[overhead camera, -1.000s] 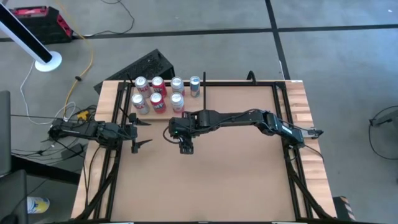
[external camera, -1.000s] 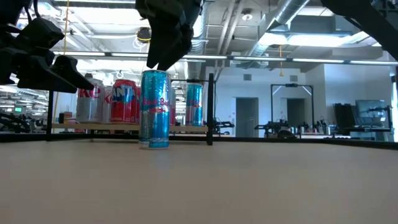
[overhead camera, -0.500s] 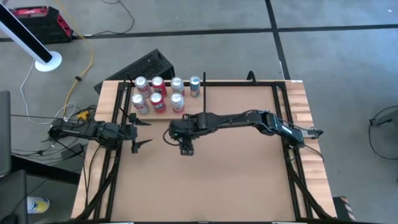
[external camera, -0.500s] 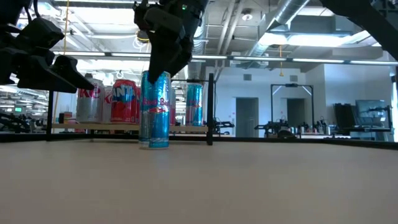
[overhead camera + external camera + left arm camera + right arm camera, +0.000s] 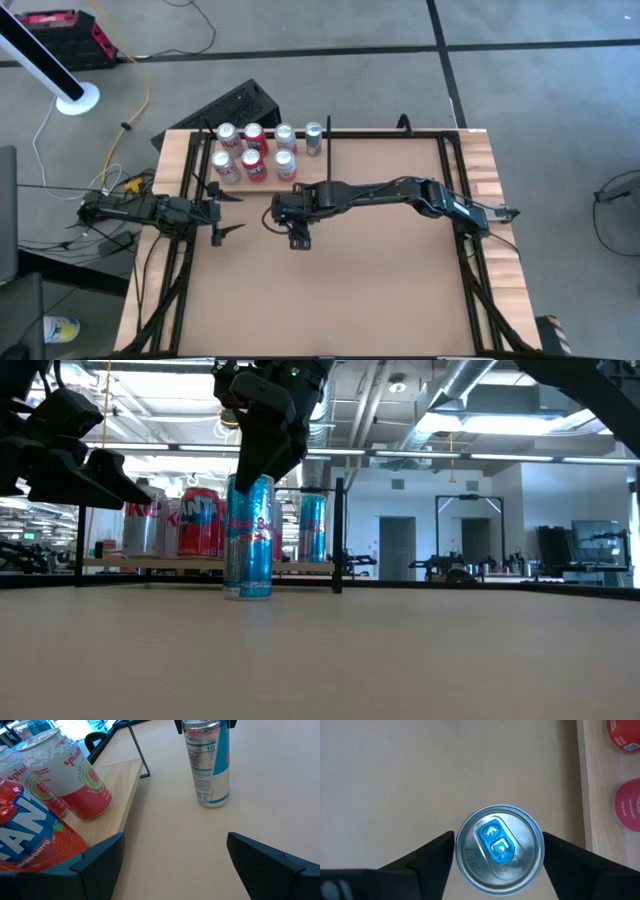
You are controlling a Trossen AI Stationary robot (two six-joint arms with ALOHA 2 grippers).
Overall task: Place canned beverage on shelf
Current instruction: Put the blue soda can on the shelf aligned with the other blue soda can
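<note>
- On the brown tabletop (image 5: 380, 280), just off the shelf (image 5: 120, 785), a slim blue can (image 5: 249, 535) is seen standing upright.
- The right gripper (image 5: 499, 852) is positioned directly over the can, its fingers spread to either side of the can's top, with contact not discernible.
- The left gripper (image 5: 222, 210) is held spread wide near the shelf, where seven cans (image 5: 250, 150) are kept.
</note>
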